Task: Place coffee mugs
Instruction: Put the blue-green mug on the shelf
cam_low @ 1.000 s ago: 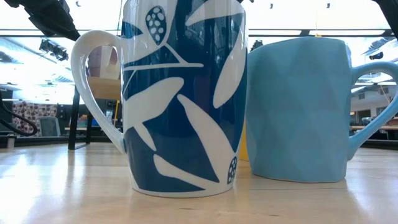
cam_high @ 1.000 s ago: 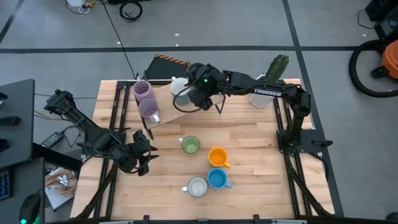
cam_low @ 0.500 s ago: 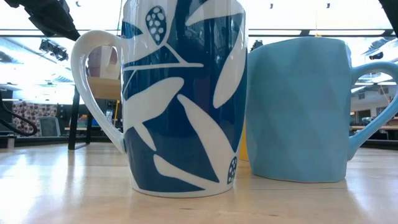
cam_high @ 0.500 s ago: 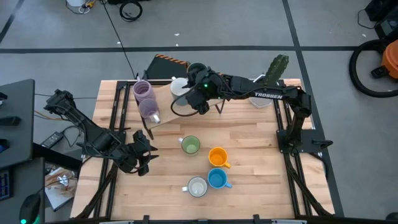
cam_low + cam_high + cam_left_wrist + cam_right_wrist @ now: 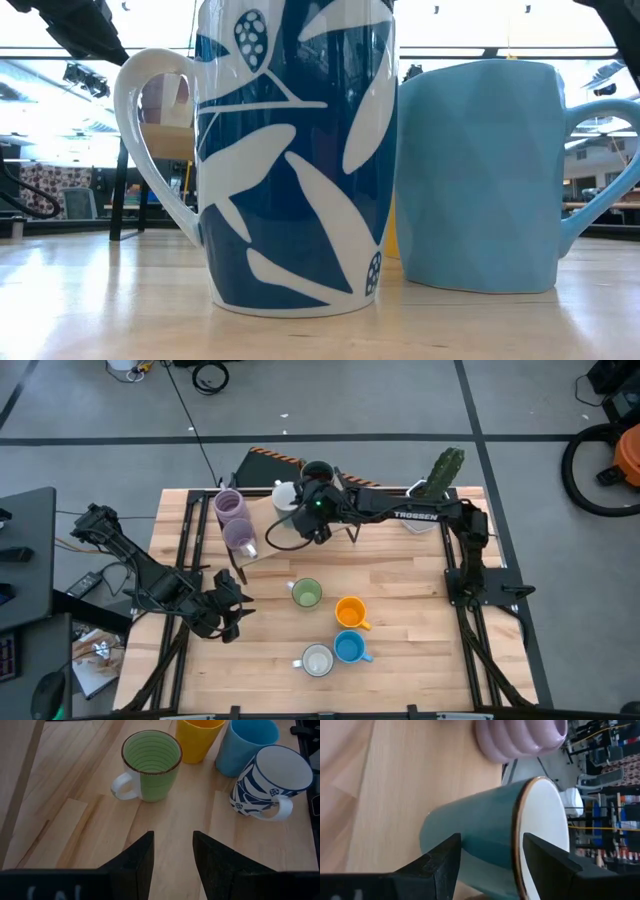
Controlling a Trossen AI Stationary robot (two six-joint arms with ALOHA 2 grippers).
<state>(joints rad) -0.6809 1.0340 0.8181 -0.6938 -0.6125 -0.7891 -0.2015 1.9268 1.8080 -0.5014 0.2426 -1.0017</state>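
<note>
My right gripper (image 5: 302, 526) is part open at a teal mug with a white inside (image 5: 485, 830), over the right part of a raised wooden board (image 5: 262, 545). Two purple mugs (image 5: 233, 520) stand on that board's left part. A dark mug (image 5: 318, 470) stands behind the board. Green (image 5: 306, 593), orange (image 5: 350, 611), blue (image 5: 349, 648) and blue-and-white patterned (image 5: 318, 660) mugs stand on the table's near middle. My left gripper (image 5: 172, 850) waits open, near left of the green mug (image 5: 150, 765). My right gripper has the teal mug's side wall (image 5: 490, 840) between its two fingers (image 5: 442, 865). The fingers reach in slanting down from the table's right. The mug is upright, mouth (image 5: 284, 532) up. Whether its base touches the board, I cannot tell.
A white pot with a green cactus (image 5: 440, 475) stands at the far right, beside my right arm. The low view is filled by the patterned mug (image 5: 290, 150) and the blue mug (image 5: 480, 170). Bare tabletop (image 5: 420, 630) lies at the near right.
My right gripper has moved, part open, toward the table's left edge and a little toward the near edge, sinking slightly, closer to the purple mugs. The teal mug stays upright.
</note>
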